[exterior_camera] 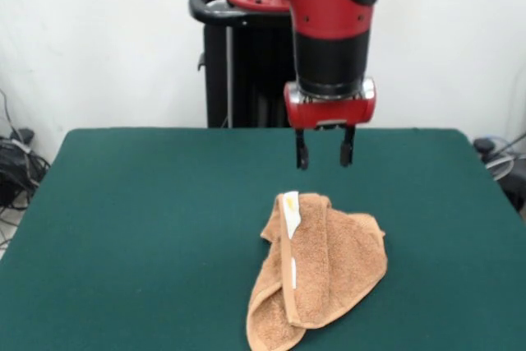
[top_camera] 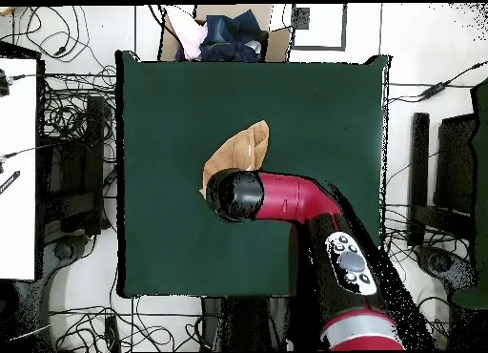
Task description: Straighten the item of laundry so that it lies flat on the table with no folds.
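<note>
**Towel folded on table, end effector open above it**

Front view: the end effector [exterior_camera: 325, 154] hangs in the upper centre of the frame, pointing straight down, its two dark fingers [exterior_camera: 302, 152] spread apart with nothing between them. It is clear of the cloth, above the towel's upper end and not touching it.

The towel [exterior_camera: 329, 273] lies in the lower centre of the frame on the green table [exterior_camera: 148, 228], reaching nearly to the bottom edge. It is bunched and folded over itself: a long band runs lengthwise down its left side, with a doubled layer lying over the middle and a rounded flap spreading toward the right. A small white label [exterior_camera: 291, 212] shows at the towel's upper end, on the folded band.

Overhead view: the towel [top_camera: 243, 149] sits near the middle of the table [top_camera: 162, 235], slightly above centre, as a narrow tan shape slanting from upper right to lower left. The arm [top_camera: 286, 198] enters from the lower right and its black end covers the towel's lower left end; the end effector itself is hidden beneath it here.

A box of clothes [top_camera: 224, 34] stands beyond the table's top edge.
</note>
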Robot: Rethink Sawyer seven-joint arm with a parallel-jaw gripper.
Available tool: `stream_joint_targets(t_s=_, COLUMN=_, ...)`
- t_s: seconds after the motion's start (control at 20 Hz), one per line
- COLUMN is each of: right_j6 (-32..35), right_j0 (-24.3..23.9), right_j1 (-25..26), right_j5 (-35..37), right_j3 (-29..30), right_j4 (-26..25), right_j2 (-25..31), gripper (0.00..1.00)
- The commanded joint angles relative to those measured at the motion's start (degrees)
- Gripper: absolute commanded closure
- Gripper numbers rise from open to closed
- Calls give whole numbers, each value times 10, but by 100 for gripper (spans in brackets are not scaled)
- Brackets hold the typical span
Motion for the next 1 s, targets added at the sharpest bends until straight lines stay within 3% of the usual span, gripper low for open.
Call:
stream_joint_targets(t_s=0.05, right_j6=-75, right_j0=-18, right_j1=59, right_j5=22, right_j3=-62, right_j4=-54, right_j2=71, gripper=0)
stream_joint_targets(t_s=1.0, right_j6=-99, right_j0=-34, right_j1=79, right_j5=83, right_j3=-146, right_j4=-130, right_j2=97, gripper=0)
